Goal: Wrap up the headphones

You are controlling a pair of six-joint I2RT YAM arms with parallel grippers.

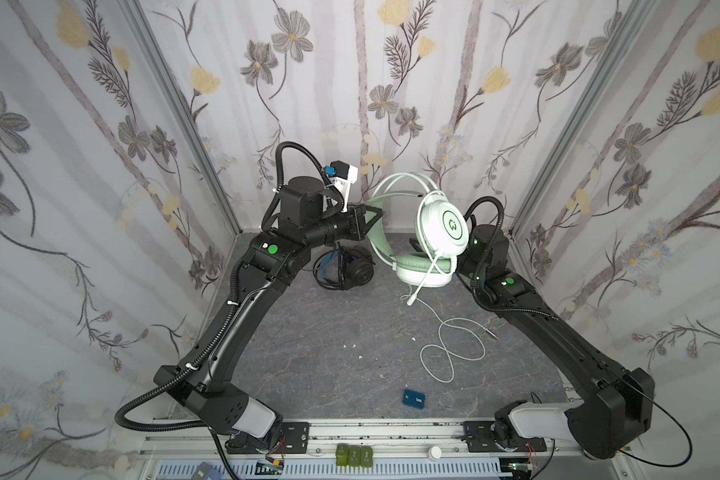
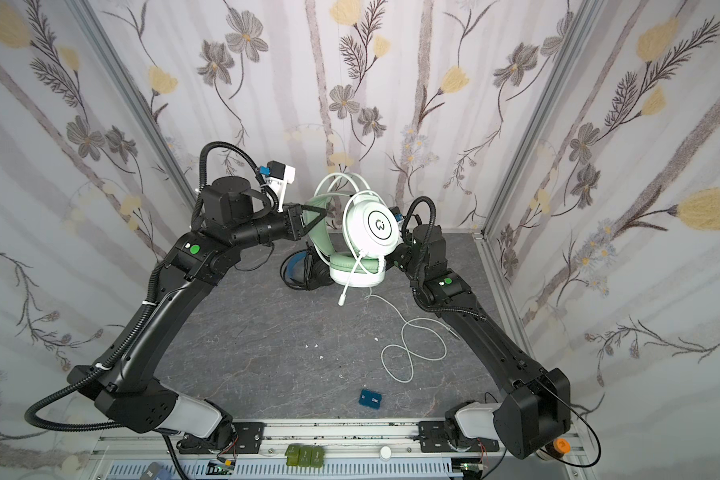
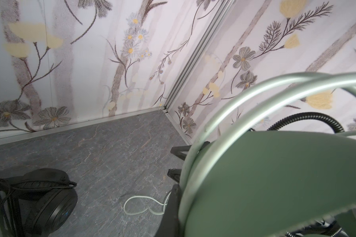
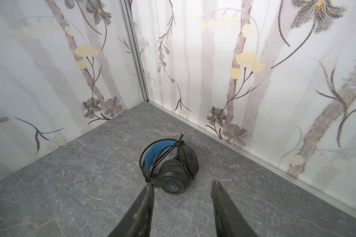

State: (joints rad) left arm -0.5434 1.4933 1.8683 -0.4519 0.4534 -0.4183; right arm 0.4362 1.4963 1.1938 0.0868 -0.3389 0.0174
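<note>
Two headsets met us in both top views: the mint-green headset [image 1: 441, 226] held up near twelve o'clock, the left tool [image 1: 373, 217] clamped on its headband [image 1: 380, 235], its limp pale cable [image 1: 454, 345] looping toward five o'clock over the surface [image 1: 308, 345], best pinched, we judged, near the plug [image 1: 491, 333]; the black headset [image 1: 352, 270] lay at eleven. Left wrist view: the padded band seemed a light, firm hold. Right wrist view: the right tool [image 4: 182, 183] stood apart, empty, walls [image 4: 49, 71] close.
</note>
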